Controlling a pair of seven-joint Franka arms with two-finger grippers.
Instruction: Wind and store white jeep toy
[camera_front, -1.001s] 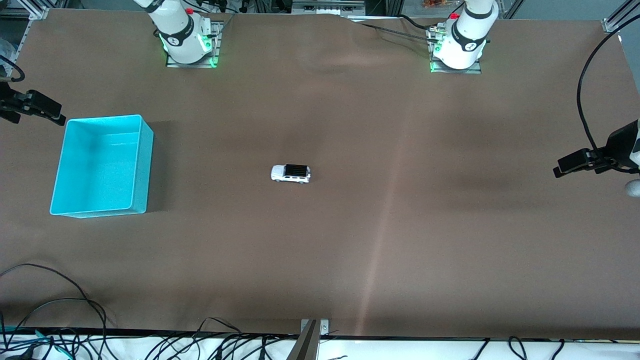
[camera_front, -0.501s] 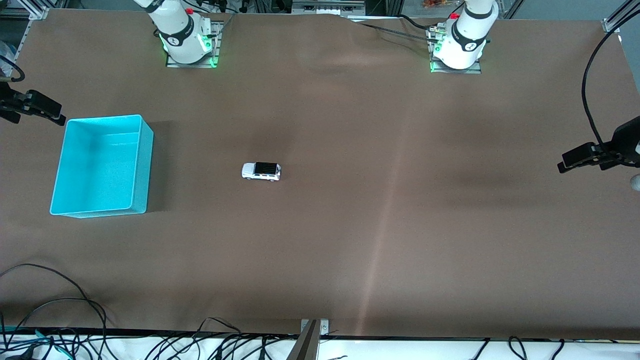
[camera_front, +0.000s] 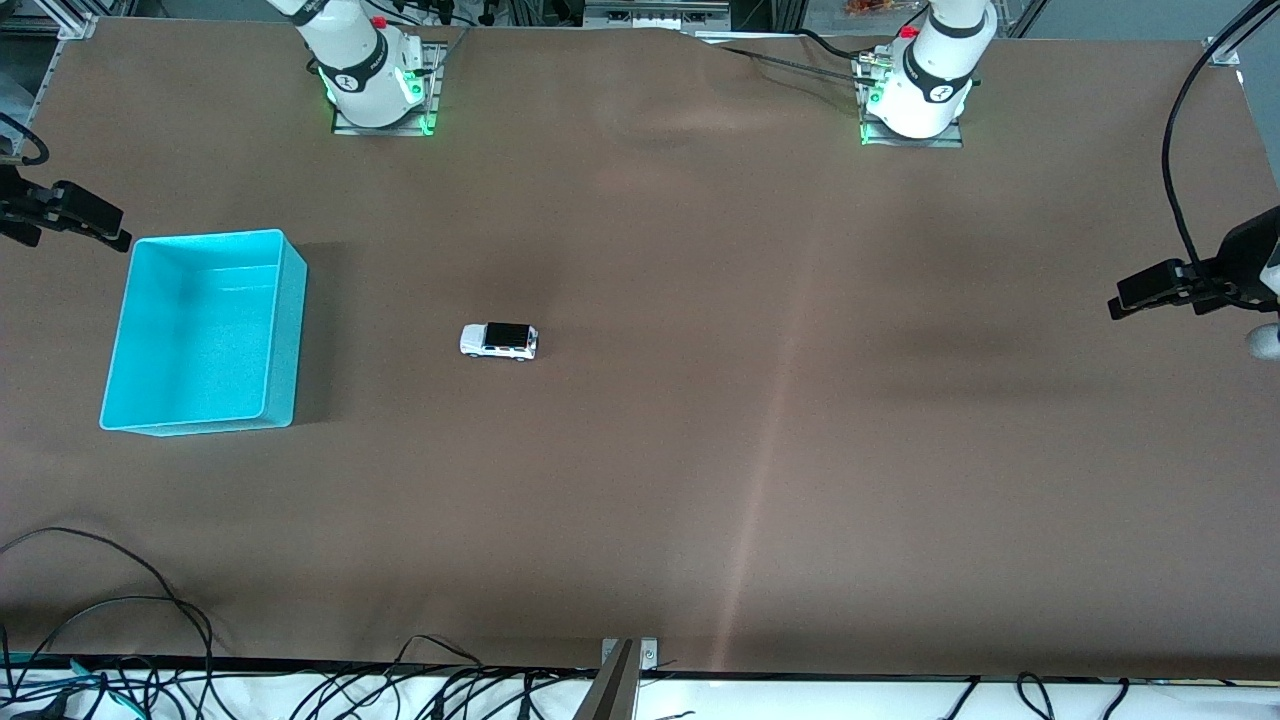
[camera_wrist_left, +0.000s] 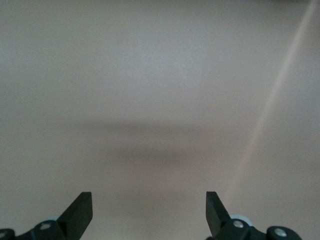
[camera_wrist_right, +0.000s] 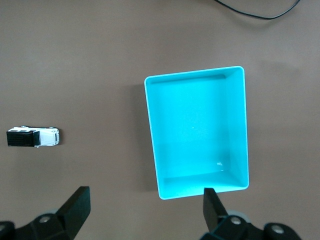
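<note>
The white jeep toy (camera_front: 498, 340), white body with a black roof, stands alone on the brown table, between the table's middle and the turquoise bin (camera_front: 205, 238). It also shows in the right wrist view (camera_wrist_right: 33, 137), apart from the bin (camera_wrist_right: 195, 75), which is empty. My right gripper (camera_front: 95, 220) is open and empty, up in the air at the right arm's end of the table, beside the bin; its fingers (camera_wrist_right: 77, 202) stand wide apart. My left gripper (camera_front: 1140, 293) is open and empty over the left arm's end of the table, over bare cloth (camera_wrist_left: 150, 125).
The brown cloth (camera_front: 700, 450) covers the whole table. Both arm bases (camera_front: 375, 85) stand along the table edge farthest from the front camera. Loose black cables (camera_front: 120, 620) lie along the nearest edge. A black cable (camera_front: 1175, 170) hangs by the left gripper.
The jeep has rolled across the table toward the turquoise bin and slowed. The left gripper has shifted slightly at its end of the table. The right gripper has not moved.
</note>
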